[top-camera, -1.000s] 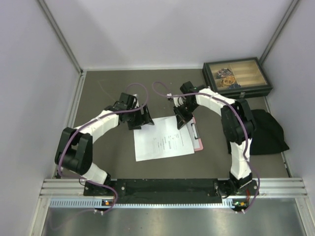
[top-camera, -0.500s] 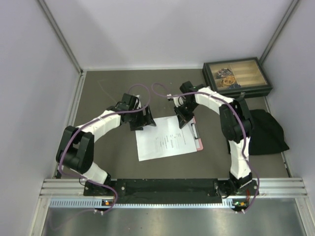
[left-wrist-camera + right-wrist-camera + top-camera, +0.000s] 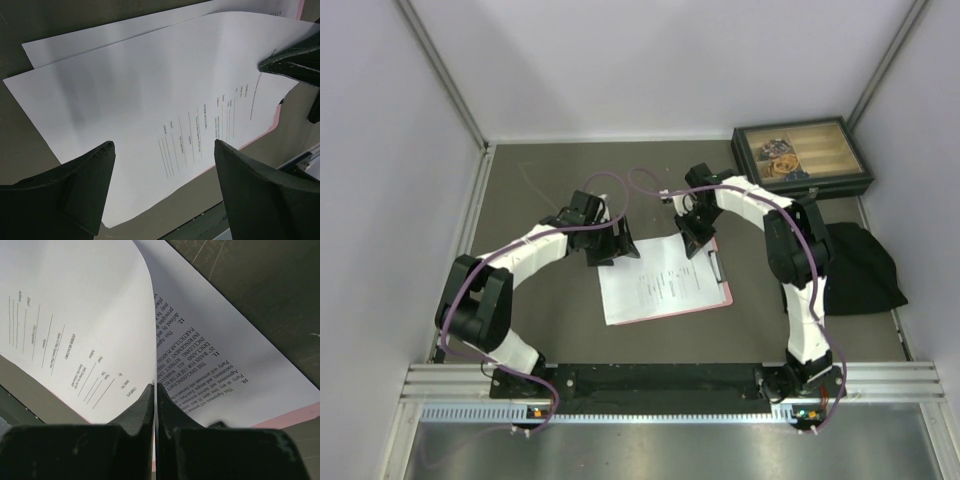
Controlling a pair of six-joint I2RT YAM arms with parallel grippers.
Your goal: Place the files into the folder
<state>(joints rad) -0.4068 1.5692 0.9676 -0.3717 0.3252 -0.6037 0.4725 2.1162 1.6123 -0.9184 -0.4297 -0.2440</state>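
Two white sheets, the files, lie stacked on the pink folder (image 3: pixel 725 290), which shows only as a strip along their right and near edges. My right gripper (image 3: pixel 155 388) is shut on the far edge of the top, sparsely printed sheet (image 3: pixel 75 300) and lifts it into a curl. Under that curl the densely printed sheet (image 3: pixel 215 355) lies flat on the folder (image 3: pixel 300 415). My left gripper (image 3: pixel 162 150) is open just above the left part of the top sheet (image 3: pixel 150 90), and nothing sits between its fingers. The lower sheet (image 3: pixel 100 40) pokes out beyond it.
A dark box with a glass lid (image 3: pixel 802 158) stands at the back right. A black cloth (image 3: pixel 865 265) lies by the right arm. Grey walls close in the mat on three sides, and a metal rail (image 3: pixel 670 380) runs along the near edge.
The sheets have slid a little to the right over the folder, held by my right gripper. My left gripper has followed them to the right, still open.
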